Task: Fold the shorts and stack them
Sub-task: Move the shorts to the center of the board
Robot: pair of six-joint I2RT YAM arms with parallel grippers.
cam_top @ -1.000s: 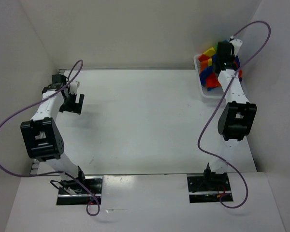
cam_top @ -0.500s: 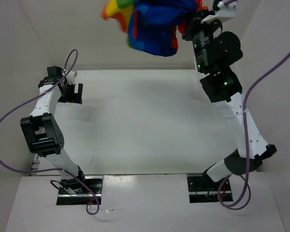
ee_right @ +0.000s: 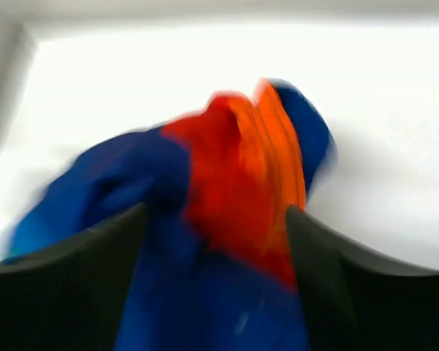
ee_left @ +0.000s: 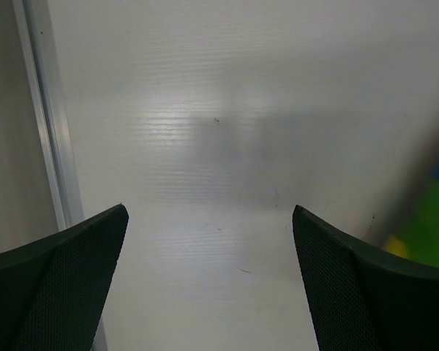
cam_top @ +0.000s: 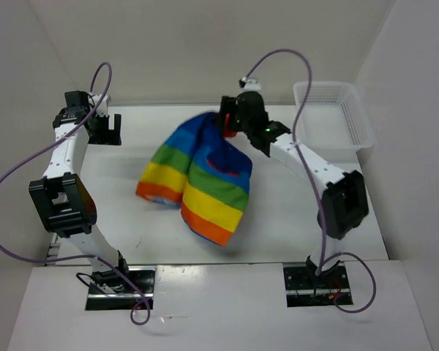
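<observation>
The rainbow-striped shorts (cam_top: pixel 197 175) are dropping, loosely spread, over the middle of the table, with the red and orange hems towards the front. Their blue and red top end is bunched at the back right, under my right gripper (cam_top: pixel 230 124). In the blurred right wrist view the bunched shorts (ee_right: pixel 234 168) sit between the jaws of the right gripper (ee_right: pixel 216 212), which stand wide apart and open. My left gripper (cam_top: pixel 106 130) is open over bare table at the back left, clear of the fabric. In the left wrist view nothing lies between the fingers of the left gripper (ee_left: pixel 208 219), and an edge of the shorts (ee_left: pixel 432 219) shows at the right.
A white mesh basket (cam_top: pixel 335 117) stands at the back right corner, to the right of my right arm. White walls close in the table on the left, back and right. A metal strip (ee_left: pixel 47 124) runs along the table's left edge.
The right arm lifted the shorts out of the basket, swung them high and left, then brought them down over the middle of the table, where its jaws opened. The left gripper shifted slightly back.
</observation>
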